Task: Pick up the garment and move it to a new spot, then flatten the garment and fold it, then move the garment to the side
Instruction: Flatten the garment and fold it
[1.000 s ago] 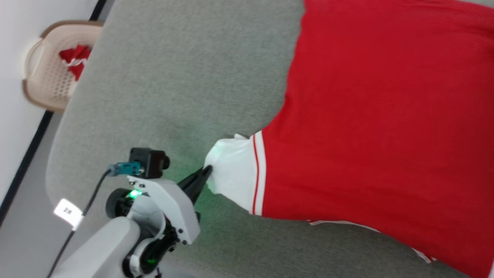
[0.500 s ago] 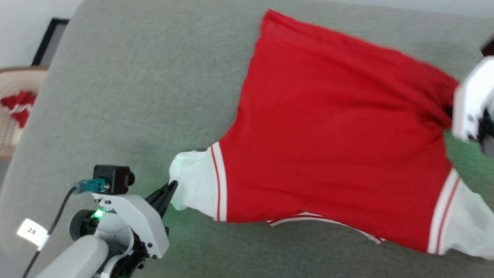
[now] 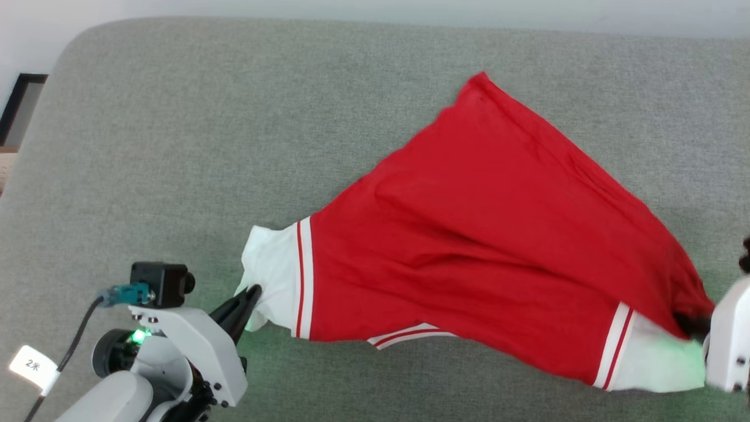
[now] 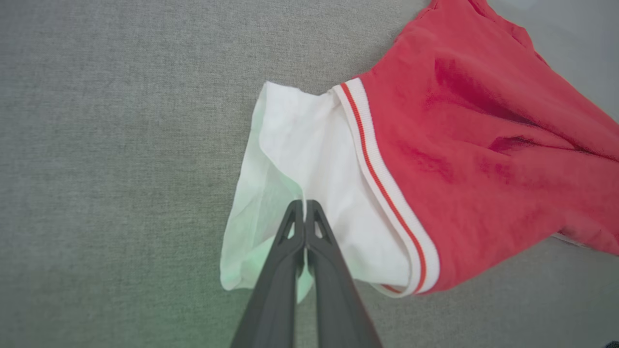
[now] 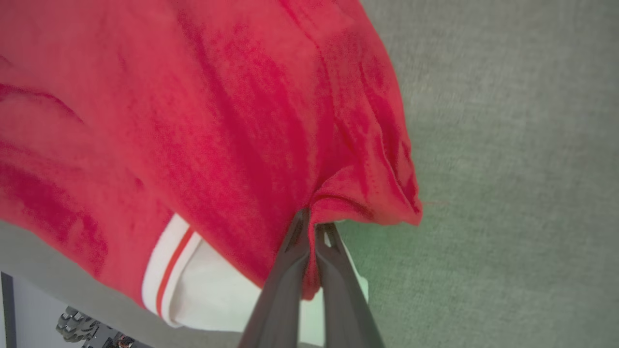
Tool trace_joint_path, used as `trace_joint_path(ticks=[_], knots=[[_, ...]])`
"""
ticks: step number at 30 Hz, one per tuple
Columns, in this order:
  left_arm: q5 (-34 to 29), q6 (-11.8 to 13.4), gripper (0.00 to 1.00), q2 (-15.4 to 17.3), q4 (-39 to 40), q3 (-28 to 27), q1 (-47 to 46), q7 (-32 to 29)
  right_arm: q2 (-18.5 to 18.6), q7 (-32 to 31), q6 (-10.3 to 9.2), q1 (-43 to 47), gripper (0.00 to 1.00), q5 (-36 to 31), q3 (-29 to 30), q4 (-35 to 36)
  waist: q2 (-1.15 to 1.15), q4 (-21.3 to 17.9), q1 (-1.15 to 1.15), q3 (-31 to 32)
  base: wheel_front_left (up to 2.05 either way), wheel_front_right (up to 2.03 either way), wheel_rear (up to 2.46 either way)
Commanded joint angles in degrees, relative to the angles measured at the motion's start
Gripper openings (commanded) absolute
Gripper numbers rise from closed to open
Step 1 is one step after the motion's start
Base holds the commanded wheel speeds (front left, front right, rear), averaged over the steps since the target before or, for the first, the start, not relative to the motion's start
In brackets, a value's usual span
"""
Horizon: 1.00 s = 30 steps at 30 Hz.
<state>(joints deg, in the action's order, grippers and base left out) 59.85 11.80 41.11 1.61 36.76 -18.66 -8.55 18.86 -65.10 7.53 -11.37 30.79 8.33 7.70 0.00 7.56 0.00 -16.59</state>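
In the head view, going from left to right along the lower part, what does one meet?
The left tool → white sleeve end → garment's red body → second white sleeve end → right tool.

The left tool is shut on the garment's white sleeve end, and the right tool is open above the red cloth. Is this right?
Not quite. The right tool is shut on red cloth of the garment, as the right wrist view shows. The left tool is shut on the white sleeve end.
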Motion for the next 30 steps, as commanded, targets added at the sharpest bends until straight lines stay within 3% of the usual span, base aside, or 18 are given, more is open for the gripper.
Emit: trace_joint_path(ticks=[1,6,13,14,15,16,21,30], knots=[[-0.5,0.3,0.00,0.1,0.4,0.0,0.6,0.0,-1.2,-0.1,-0.09,1.9,0.00,-0.6,0.9,1.4,0.00,-0.2,0.00,-0.1,0.00,0.00,0.00],[-0.7,0.3,0.00,-0.1,0.3,0.1,1.0,0.8,-4.9,2.0,-0.09,7.1,0.00,-2.2,2.0,2.9,0.00,-0.5,0.00,-0.6,0.00,0.00,0.00],[-0.8,-0.4,0.00,-0.8,-1.3,0.5,1.3,1.8,-6.5,11.9,-0.11,7.0,0.00,-4.4,0.7,-5.6,0.00,-1.1,0.00,-1.1,0.00,0.00,0.00],[-0.8,-0.5,0.00,-0.9,-1.4,0.6,1.3,2.0,-6.5,13.3,-0.15,6.8,0.30,-4.5,0.4,-6.6,0.00,-1.1,0.00,-1.1,0.00,0.00,0.00],[-0.8,-0.6,0.00,-1.0,-1.5,0.6,1.3,2.0,-6.5,14.3,-0.15,6.7,0.44,-4.3,0.1,-7.6,0.00,-1.1,0.00,-1.1,0.00,0.00,0.00],[-0.7,-0.7,0.00,-1.0,-1.6,0.6,1.4,2.1,-6.3,14.8,-0.16,6.4,1.00,-4.3,-0.3,-8.4,0.00,-1.2,0.00,-1.1,0.00,0.00,0.00],[-0.8,-0.3,0.00,-0.7,-1.5,0.2,1.9,3.0,-4.5,15.4,-0.18,5.9,1.00,-2.8,-1.3,-7.2,0.00,-1.7,0.00,-1.0,0.00,0.00,0.00],[-1.1,0.4,0.00,-0.1,-0.4,0.0,2.4,3.6,-4.3,15.1,-0.10,4.2,1.00,-0.3,1.6,6.3,0.00,-1.8,0.00,-1.2,0.00,0.00,0.00]])
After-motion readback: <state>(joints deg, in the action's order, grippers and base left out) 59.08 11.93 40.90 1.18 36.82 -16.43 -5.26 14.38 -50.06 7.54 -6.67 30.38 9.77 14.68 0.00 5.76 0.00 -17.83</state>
